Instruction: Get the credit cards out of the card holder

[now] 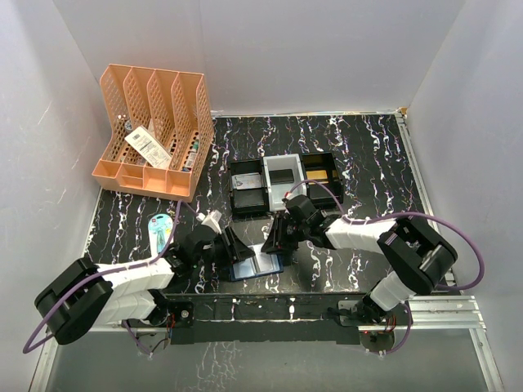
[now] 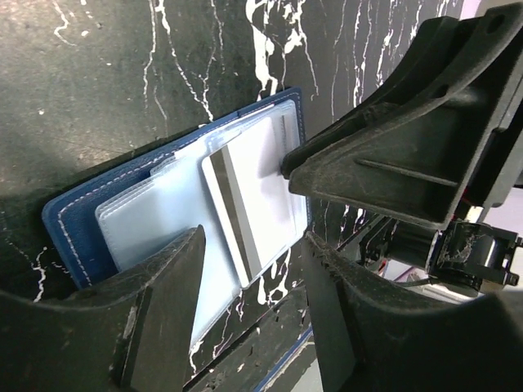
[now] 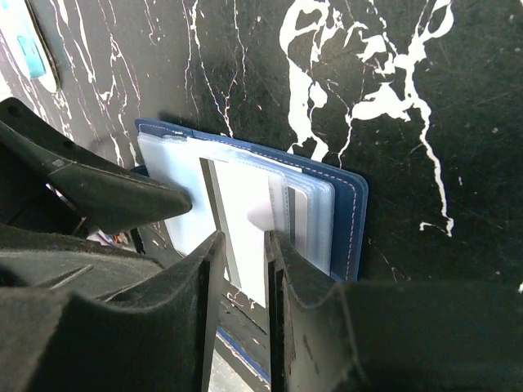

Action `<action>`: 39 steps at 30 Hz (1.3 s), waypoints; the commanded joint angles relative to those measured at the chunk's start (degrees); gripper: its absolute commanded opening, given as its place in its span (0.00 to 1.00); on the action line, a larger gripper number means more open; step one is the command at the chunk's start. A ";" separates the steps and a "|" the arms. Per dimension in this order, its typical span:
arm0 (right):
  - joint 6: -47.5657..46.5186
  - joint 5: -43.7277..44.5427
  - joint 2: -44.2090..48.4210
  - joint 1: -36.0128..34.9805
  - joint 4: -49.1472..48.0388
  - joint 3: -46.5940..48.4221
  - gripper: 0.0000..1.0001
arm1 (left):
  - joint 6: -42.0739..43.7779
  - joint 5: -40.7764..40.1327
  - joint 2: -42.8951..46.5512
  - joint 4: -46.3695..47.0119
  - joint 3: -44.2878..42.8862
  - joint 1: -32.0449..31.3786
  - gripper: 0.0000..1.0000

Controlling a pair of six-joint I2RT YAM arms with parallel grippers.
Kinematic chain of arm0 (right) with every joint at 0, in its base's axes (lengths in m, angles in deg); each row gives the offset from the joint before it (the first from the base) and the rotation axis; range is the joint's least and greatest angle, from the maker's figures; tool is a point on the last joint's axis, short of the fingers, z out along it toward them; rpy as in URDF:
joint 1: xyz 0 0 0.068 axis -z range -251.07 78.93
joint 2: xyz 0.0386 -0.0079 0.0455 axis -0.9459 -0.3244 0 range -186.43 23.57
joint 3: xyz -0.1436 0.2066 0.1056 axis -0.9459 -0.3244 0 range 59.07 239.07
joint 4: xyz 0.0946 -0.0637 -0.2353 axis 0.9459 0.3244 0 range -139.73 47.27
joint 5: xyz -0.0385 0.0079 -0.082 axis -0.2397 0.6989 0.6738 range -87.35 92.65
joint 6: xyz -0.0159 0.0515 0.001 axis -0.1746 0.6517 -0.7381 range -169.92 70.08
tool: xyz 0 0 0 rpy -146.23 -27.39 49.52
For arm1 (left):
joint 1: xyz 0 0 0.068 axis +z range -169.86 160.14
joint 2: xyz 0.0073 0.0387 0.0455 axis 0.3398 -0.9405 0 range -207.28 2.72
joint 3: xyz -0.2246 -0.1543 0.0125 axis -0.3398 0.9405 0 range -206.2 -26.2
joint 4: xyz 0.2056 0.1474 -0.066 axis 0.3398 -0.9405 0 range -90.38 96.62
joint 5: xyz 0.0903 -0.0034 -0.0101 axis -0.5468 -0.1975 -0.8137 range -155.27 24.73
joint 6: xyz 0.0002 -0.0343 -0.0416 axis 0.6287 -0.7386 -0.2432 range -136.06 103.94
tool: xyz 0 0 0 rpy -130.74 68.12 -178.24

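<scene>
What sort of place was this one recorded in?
Probably a lab robot test booth: plain white enclosure walls, a black marbled tabletop, and a staged peach file organizer.

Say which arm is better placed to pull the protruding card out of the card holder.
Right. The right fingers bracket the white card sticking out of the card holder, one tip against it. The left fingers are spread over the holder, still moving.

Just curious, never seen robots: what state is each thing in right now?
card holder, open flat on table.
credit card, sticking partly out of holder.
left tool, fingers apart, astride holder.
right tool, fingers nearly together over card; grip unclear.
orange rack, upright.
</scene>
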 commanded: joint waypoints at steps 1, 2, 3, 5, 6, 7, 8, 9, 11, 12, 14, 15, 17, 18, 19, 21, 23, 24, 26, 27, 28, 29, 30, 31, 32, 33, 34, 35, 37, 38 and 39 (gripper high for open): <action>-0.67 2.40 0.03 -0.16 -0.03 -3.53 0.25 | 1.73 1.12 1.25 -0.03 -2.88 -0.33 0.51; -0.66 2.66 0.15 -0.15 0.17 -3.95 0.25 | 1.89 1.06 1.42 -1.25 -3.50 -0.33 0.52; -0.61 2.72 0.19 -0.17 0.16 -4.44 0.25 | 1.83 0.87 1.45 -2.18 -3.82 -0.37 0.52; 0.03 2.35 0.47 -0.21 -0.76 -5.72 0.26 | 0.87 0.47 0.70 -2.10 -3.50 -0.39 0.51; 0.38 2.41 0.56 -0.16 -1.28 -6.43 0.26 | 0.04 0.08 0.27 -1.89 -3.01 -0.34 0.48; 0.66 2.61 0.60 -0.15 -1.63 -7.11 0.27 | -1.12 -0.73 0.03 -1.86 -2.38 -0.39 0.43; 0.78 3.06 0.65 -0.16 -1.65 -7.38 0.27 | -2.61 -1.87 0.04 -0.65 -1.34 -0.64 0.38; 0.95 3.26 0.42 -0.20 -1.70 -7.79 0.27 | -3.84 -2.90 0.17 2.31 0.62 -1.19 0.35; 1.02 3.13 -0.08 -0.18 -1.57 -8.01 0.27 | -5.83 -4.44 0.11 8.22 5.06 -2.14 0.34; 1.12 3.02 -0.20 -0.17 -1.78 -8.20 0.27 | -6.23 -4.50 -0.20 9.60 5.97 -2.18 0.33; 1.38 2.37 -0.17 -0.15 -2.86 -8.89 0.27 | -6.23 -4.27 -1.10 9.32 5.95 -2.16 0.33; 1.32 1.92 -0.15 -0.16 -3.16 -8.99 0.27 | -5.96 -3.91 -1.92 8.95 5.56 -2.17 0.34; 0.72 1.09 -0.21 -0.15 -3.18 -8.73 0.27 | -6.24 -2.74 -3.92 9.39 5.14 -2.16 0.36; 0.33 0.89 -0.19 -0.15 -2.90 -8.53 0.27 | -7.06 -2.64 -4.72 10.65 5.50 -2.21 0.36; 0.05 0.90 -0.20 -0.19 -2.38 -8.25 0.27 | -7.77 -2.59 -5.47 12.41 6.10 -2.27 0.36; -0.65 1.09 -0.02 -0.20 -1.45 -7.98 0.27 | -8.73 -2.91 -6.55 14.34 6.77 -2.34 0.35; -1.51 1.10 0.20 -0.14 -1.48 -8.13 0.26 | -9.18 -3.75 -7.01 10.35 5.82 -2.39 0.31; -2.22 0.92 0.18 -0.20 -1.66 -8.10 0.26 | -9.20 -3.85 -7.08 9.87 5.48 -2.43 0.29; -3.33 0.53 -0.32 -0.13 -1.44 -7.78 0.26 | -9.55 -3.77 -7.42 11.82 6.05 -2.51 0.24; -3.53 0.38 -0.88 -0.20 -1.34 -7.45 0.26 | -9.81 -3.77 -7.65 13.33 6.82 -2.46 0.23; -3.51 -0.02 -1.36 -0.19 -1.25 -7.30 0.25 | -9.89 -3.71 -7.96 14.63 7.19 -2.47 0.22; -3.51 -0.40 -1.74 -0.19 -1.05 -7.17 0.25 | -9.71 -3.48 -8.40 16.03 7.41 -2.49 0.22; -3.55 -0.69 -2.03 -0.17 -1.14 -7.16 0.25 | -9.34 -2.98 -8.93 17.39 7.39 -2.52 0.22; -3.48 -0.93 -2.06 -0.17 -1.52 -7.36 0.25 | -9.10 -2.39 -9.38 18.65 7.25 -2.52 0.22; -3.53 -1.06 -2.07 -0.16 -1.76 -7.49 0.25 | -8.84 -1.89 -9.97 19.49 6.86 -2.51 0.22; -3.50 -1.19 -2.07 -0.19 -1.80 -7.60 0.25 | -8.60 -1.44 -10.70 20.31 6.40 -2.52 0.22; -3.53 -1.22 -2.05 -0.20 -1.85 -7.66 0.25 | -8.28 -0.99 -11.50 21.21 5.88 -2.52 0.23; -3.54 -1.20 -1.89 -0.16 -1.89 -7.74 0.25 | -8.08 -0.55 -12.42 22.25 5.56 -2.51 0.22; -3.55 -1.01 -1.66 -0.20 -1.90 -7.95 0.25 | -8.58 -0.16 -14.42 24.91 5.59 -2.51 0.18; -3.52 -0.92 -1.58 -0.19 -1.83 -8.04 0.25 | -9.10 -0.13 -15.25 26.46 6.08 -2.52 0.13; -3.54 -0.76 -1.62 -0.13 -1.69 -8.16 0.25 | -9.78 -0.45 -15.66 27.82 6.75 -2.56 0.09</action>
